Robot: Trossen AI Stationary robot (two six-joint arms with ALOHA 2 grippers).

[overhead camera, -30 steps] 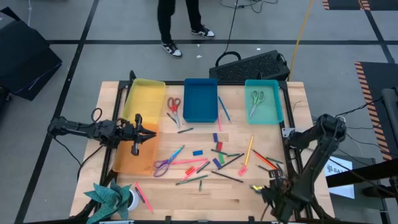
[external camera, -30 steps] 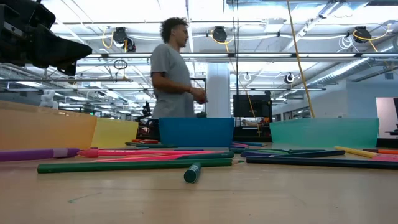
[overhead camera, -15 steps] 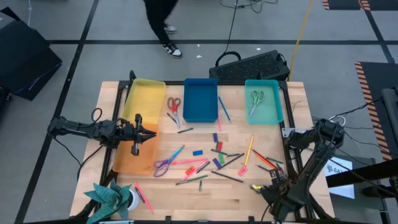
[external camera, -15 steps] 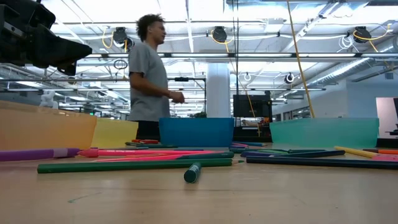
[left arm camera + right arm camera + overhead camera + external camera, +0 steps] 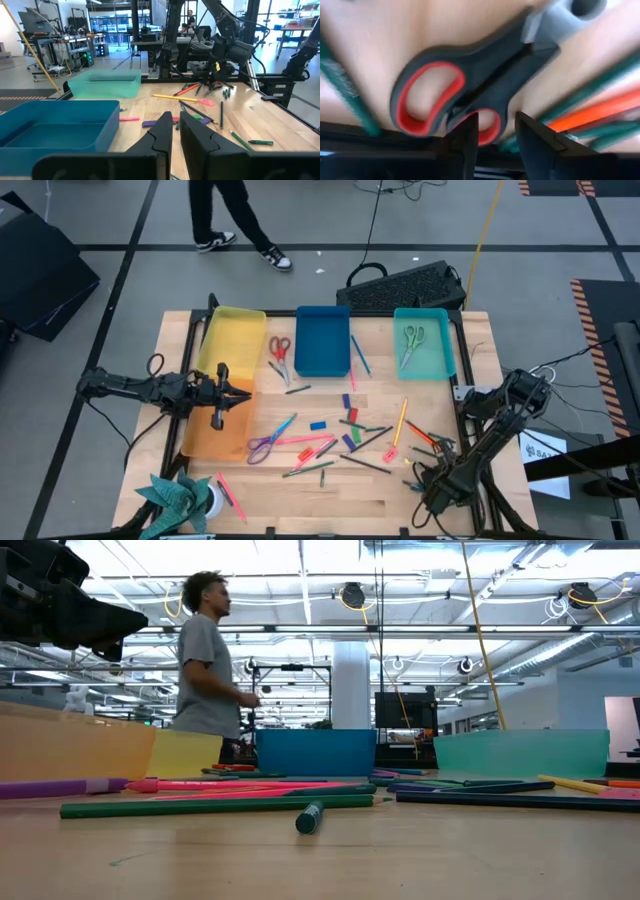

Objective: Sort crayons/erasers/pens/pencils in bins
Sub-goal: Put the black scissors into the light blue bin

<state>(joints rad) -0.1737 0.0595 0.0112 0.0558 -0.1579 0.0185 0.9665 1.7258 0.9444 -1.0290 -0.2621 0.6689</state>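
Note:
Crayons, pens and pencils lie scattered over the middle of the table, with small erasers among them: blue, red, pink. Along the far edge stand the yellow, blue and teal bins. The orange bin lies at the left. My left gripper hovers shut over the orange bin's far end. My right gripper is low over the near right corner, open. A black pair of scissors with red-lined handles lies just ahead of it, one handle loop between the fingers. My right gripper has its two fingers on either side of the scissors' nearer handle loop. I cannot tell whether they touch it. The scissors lie flat on the table.
Red scissors lie between the yellow and blue bins, green scissors in the teal bin, purple scissors beside the orange bin. A green plant in a white pot sits at the near left. A black case lies behind the bins. A person walks beyond the table.
My right gripper has come in from the near right corner toward the far edge and the scattered sticks, ending over the black scissors. The person behind the table has walked toward the left. My left arm has kept still.

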